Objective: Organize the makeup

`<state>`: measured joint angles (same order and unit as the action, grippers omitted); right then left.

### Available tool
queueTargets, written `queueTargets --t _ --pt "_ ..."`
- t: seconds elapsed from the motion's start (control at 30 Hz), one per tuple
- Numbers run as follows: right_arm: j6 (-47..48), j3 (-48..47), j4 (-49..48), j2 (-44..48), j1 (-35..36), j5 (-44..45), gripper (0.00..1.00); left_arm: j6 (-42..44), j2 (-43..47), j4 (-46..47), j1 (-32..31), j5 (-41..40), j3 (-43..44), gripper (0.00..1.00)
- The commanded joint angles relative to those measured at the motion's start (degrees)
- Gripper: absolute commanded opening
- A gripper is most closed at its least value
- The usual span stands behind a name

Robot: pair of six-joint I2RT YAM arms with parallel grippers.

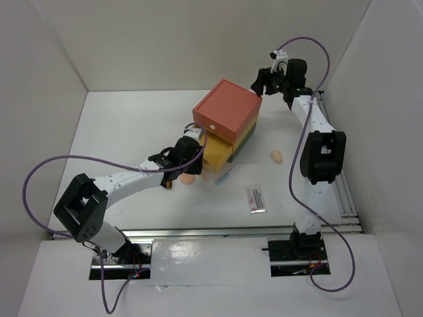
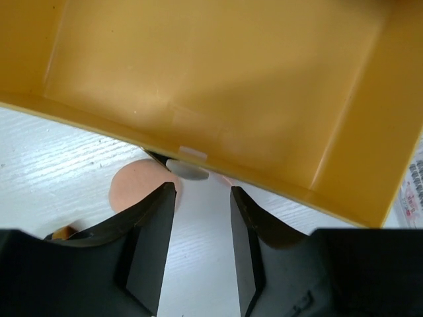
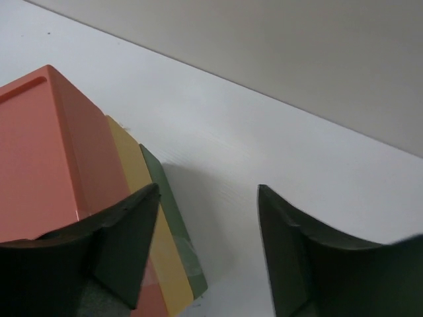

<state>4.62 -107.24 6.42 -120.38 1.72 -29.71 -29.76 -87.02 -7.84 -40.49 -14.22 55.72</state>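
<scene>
The coral-yellow-green drawer box (image 1: 225, 111) stands mid-table with its yellow drawer (image 1: 218, 156) pulled out. In the left wrist view the drawer (image 2: 218, 72) shows nothing inside. My left gripper (image 1: 190, 153) is open and empty just in front of the drawer's grey knob (image 2: 187, 170); its jaws (image 2: 201, 193) are apart over bare table. A round beige compact (image 1: 188, 178) lies beside it, also seen in the left wrist view (image 2: 135, 188). A blue stick (image 1: 225, 175), a peach sponge (image 1: 276, 156) and a clear lash pack (image 1: 256, 197) lie on the table. My right gripper (image 1: 264, 79) is open at the box's back corner (image 3: 39, 152).
White walls enclose the table on the left, back and right. A small orange-brown item (image 2: 63, 231) lies by my left fingers. The lash pack's edge (image 2: 413, 181) shows right of the drawer. The right arm (image 1: 320, 155) stands along the right side.
</scene>
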Motion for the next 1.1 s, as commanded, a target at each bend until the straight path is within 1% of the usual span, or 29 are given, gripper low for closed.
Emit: queueTargets --t 0.0,0.03,0.07,0.1,0.13,0.17,0.2,0.23,0.27,0.3,0.33,0.37,0.4,0.47,0.5,0.53,0.6,0.63,0.67,0.73,0.77,0.8,0.87,0.9,0.97,1.0,1.07 --pt "-0.2 0.5 4.2 7.1 -1.4 5.8 0.75 0.6 3.2 -1.7 -0.7 0.1 1.1 0.52" --pt "-0.2 -0.1 5.3 8.9 -1.4 8.9 0.77 -0.3 4.1 -2.5 -0.7 -0.5 1.1 0.56" --pt "-0.8 -0.1 5.8 10.0 -1.4 10.3 0.8 -0.3 5.3 -4.5 -0.7 -0.5 1.1 0.58" --pt "-1.8 0.7 6.5 11.3 -1.9 12.2 0.86 -1.3 6.5 -5.6 -0.7 -0.5 0.4 0.64" --pt "-2.7 1.3 6.5 14.3 -1.9 17.3 0.94 -2.1 9.0 -6.7 -0.7 -0.5 0.4 0.69" --pt "-3.6 1.9 8.1 15.7 -1.9 19.7 1.0 -2.6 10.5 -8.1 -0.7 -0.5 -0.3 0.72" --pt "-4.2 2.5 9.6 17.1 -1.9 21.8 1.0 -3.2 11.8 -11.5 -0.7 -0.5 -0.9 0.76" --pt "-5.7 3.1 11.8 18.6 -1.9 25.7 1.0 -5.7 13.2 -13.8 -0.7 -1.1 -0.9 0.82" --pt "-6.7 4.0 13.9 22.3 -1.9 27.1 1.0 -6.4 16.2 -16.0 -0.7 -1.1 -0.9 0.82" --pt "-7.8 8.7 16.0 24.6 -1.9 28.1 1.0 -7.1 17.9 -17.9 -0.7 -0.5 -1.6 0.82" --pt "-10.6 11.7 16.6 27.2 -1.9 29.4 1.0 -9.9 19.8 -22.1 -0.7 -1.0 -1.6 0.82" --pt "-12.2 14.8 17.5 32.8 -1.9 31.4 1.0 -10.6 21.7 -23.5 -0.7 -1.0 -2.4 0.84" --pt "-13.5 21.0 20.1 35.4 -1.9 32.3 1.0 -11.5 26.3 -24.9 -0.7 -1.0 -3.9 0.88" --pt "-18.9 27.6 22.2 40.5 -1.3 33.8 1.0 -16.6 30.8 -30.4 -0.7 -2.9 -5.3 0.98" --pt "-20.5 31.1 22.2 45.4 -0.1 33.3 1.0 -18.6 32.7 -32.4 -0.7 -3.8 -6.8 1.0" --pt "-22.8 36.8 23.8 47.3 1.3 32.3 1.0 -20.6 35.8 -34.3 -0.7 -4.7 -7.6 1.0" --pt "-24.1 40.3 27.0 51.3 3.5 32.5 1.0 -22.3 38.1 -36.6 0.0 -4.7 -9.9 1.0" --pt "-25.2 43.1 31.1 52.3 4.8 33.7 1.0 -23.2 38.9 -37.2 0.5 -3.8 -10.5 1.0" --pt "-25.2 44.7 32.6 53.6 7.6 33.7 1.0 -23.2 39.4 -37.2 0.5 -3.8 -10.5 1.0" --pt "-25.8 47.8 36.2 57.6 10.1 34.6 1.0 -27.4 39.4 -41.6 0.5 -3.8 -9.8 1.0" --pt "-26.3 51.4 36.2 59.0 12.9 34.6 1.0 -28.3 39.9 -42.4 0.5 -5.3 -9.8 1.0" --pt "-26.3 53.3 36.2 60.2 14.4 30.7 1.0 -29.7 40.6 -42.4 0.5 -5.3 -9.2 1.0" --pt "-27.2 58.6 34.3 62.7 17.6 27.6 1.0 -29.7 41.5 -42.4 0.5 -5.8 -9.2 1.0" --pt "-28.3 60.0 34.3 62.7 20.9 26.7 1.0 -29.2 41.5 -42.4 0.5 -5.8 -9.2 1.0" --pt "-29.6 62.4 34.3 62.7 24.7 28.8 1.0 -29.2 42.8 -41.7 1.0 -6.5 -9.2 1.0" --pt "-30.8 62.9 34.3 61.9 28.3 30.0 1.0 -29.2 42.8 -41.7 1.0 -6.5 -9.2 1.0" --pt "-32.0 64.0 33.8 59.3 31.5 32.4 1.0 -29.2 42.8 -41.0 1.0 -7.1 -9.2 1.0"
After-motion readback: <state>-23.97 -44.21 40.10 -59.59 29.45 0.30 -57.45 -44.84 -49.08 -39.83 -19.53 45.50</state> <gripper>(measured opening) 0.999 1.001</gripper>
